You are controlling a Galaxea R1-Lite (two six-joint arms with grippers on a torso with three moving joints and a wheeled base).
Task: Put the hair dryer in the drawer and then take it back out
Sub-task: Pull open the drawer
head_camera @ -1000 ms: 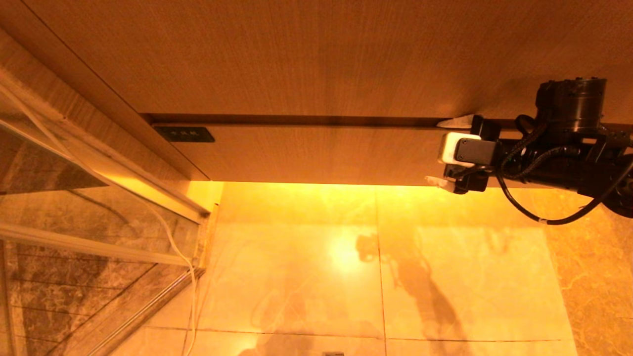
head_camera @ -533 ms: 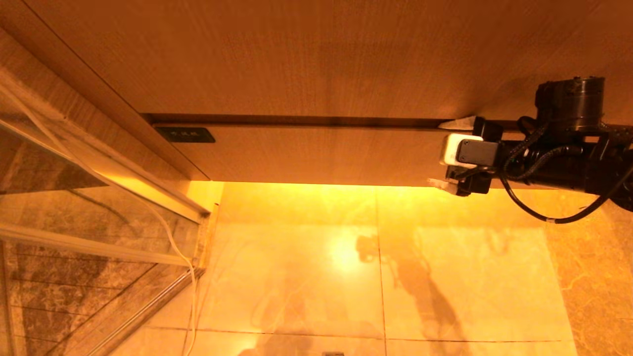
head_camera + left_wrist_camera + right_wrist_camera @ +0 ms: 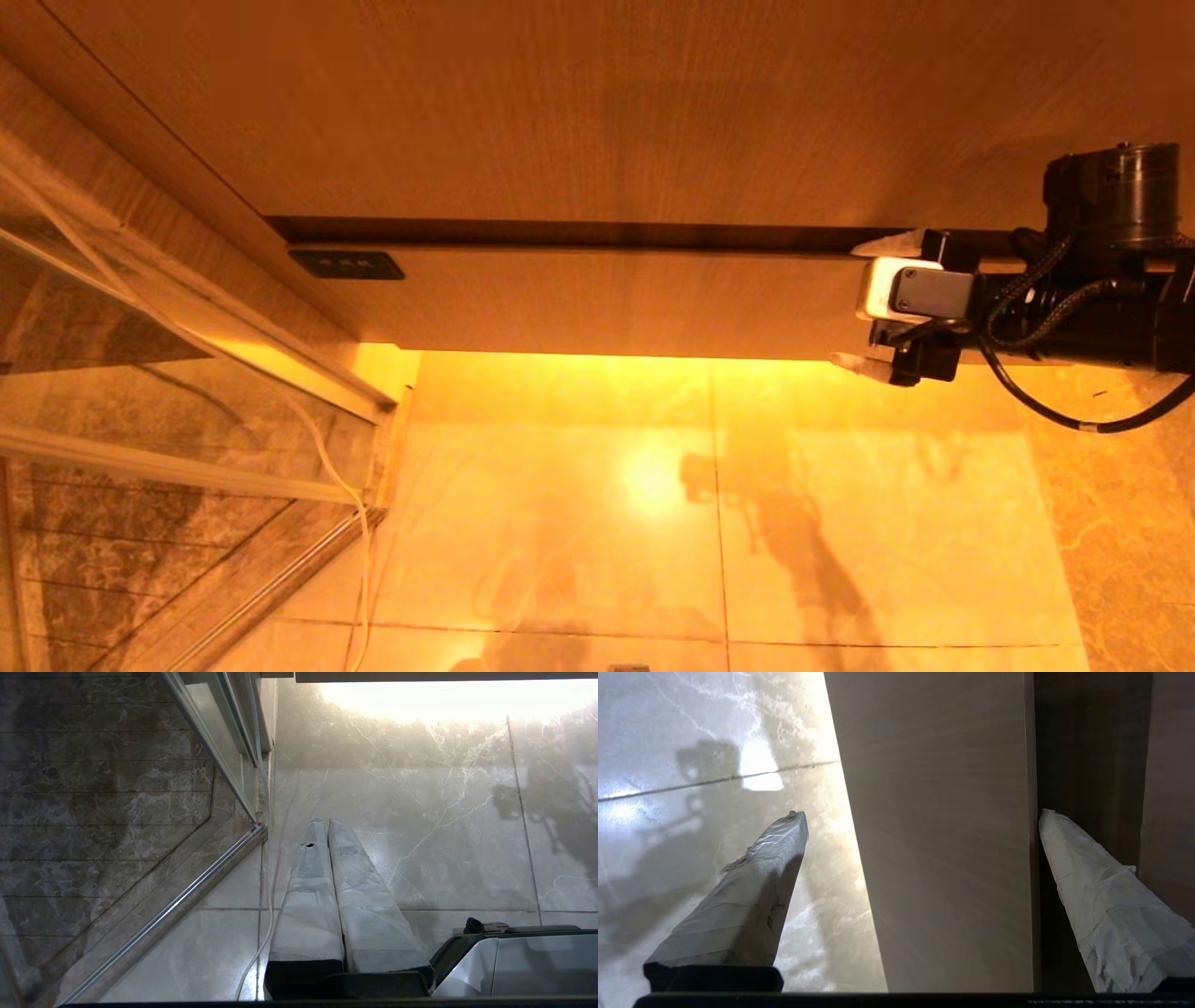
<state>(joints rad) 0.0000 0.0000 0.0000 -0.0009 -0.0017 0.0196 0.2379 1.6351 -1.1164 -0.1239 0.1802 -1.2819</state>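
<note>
Right gripper [image 3: 864, 303] spread wide, straddling the drawer [image 3: 607, 299] front: one finger in the dark gap above it, one below its lower edge. Drawer nearly shut. Hair dryer not visible in any view. Risk: fingers slip off the plain front when pulling. Left gripper [image 3: 327, 826] pressed together, parked over floor.

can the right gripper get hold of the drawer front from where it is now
Probably yes. The right gripper is open, its fingers straddling the drawer front, one in the gap above, one below; nothing blocks it.
</note>
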